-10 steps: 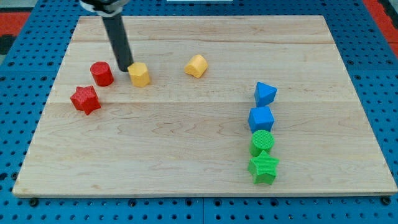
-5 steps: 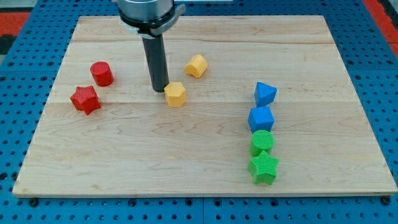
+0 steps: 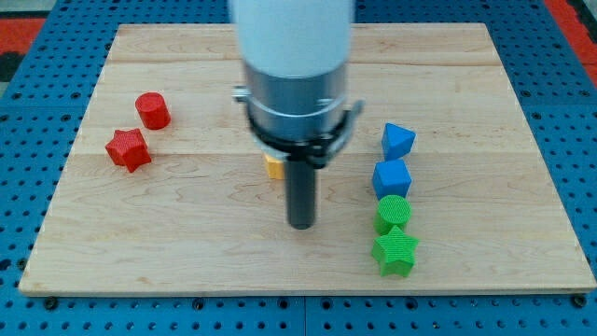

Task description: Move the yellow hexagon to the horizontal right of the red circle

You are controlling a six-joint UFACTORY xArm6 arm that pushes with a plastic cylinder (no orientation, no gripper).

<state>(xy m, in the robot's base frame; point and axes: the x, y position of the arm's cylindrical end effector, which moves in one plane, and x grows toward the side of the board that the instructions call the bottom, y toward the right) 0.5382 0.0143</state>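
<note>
Since the earlier frames the arm has travelled from the upper left of the board toward its centre and lower down the view, and the yellow block has been pushed rightward by it. My tip (image 3: 300,225) now rests on bare wood, below and slightly right of a yellow block (image 3: 272,167), of which only a small corner shows beside the arm's body (image 3: 295,84); its shape cannot be confirmed here. The second yellow block is hidden behind the arm. The rod carries nothing; it is a plain dark cylinder.

The surface is a light wooden board (image 3: 187,233) with visible grain and lengthwise plank seams, lying on a blue perforated base (image 3: 28,308). A red patch shows at the view's top corners.

The red circle (image 3: 152,110), a short ridged cylinder, stands at upper left, with the red star (image 3: 128,149) just below it. At the right, a column runs downward: blue block (image 3: 398,141), blue cube (image 3: 392,177), green circle (image 3: 394,212), green star (image 3: 395,250). All blocks show fine layered ribbing.
</note>
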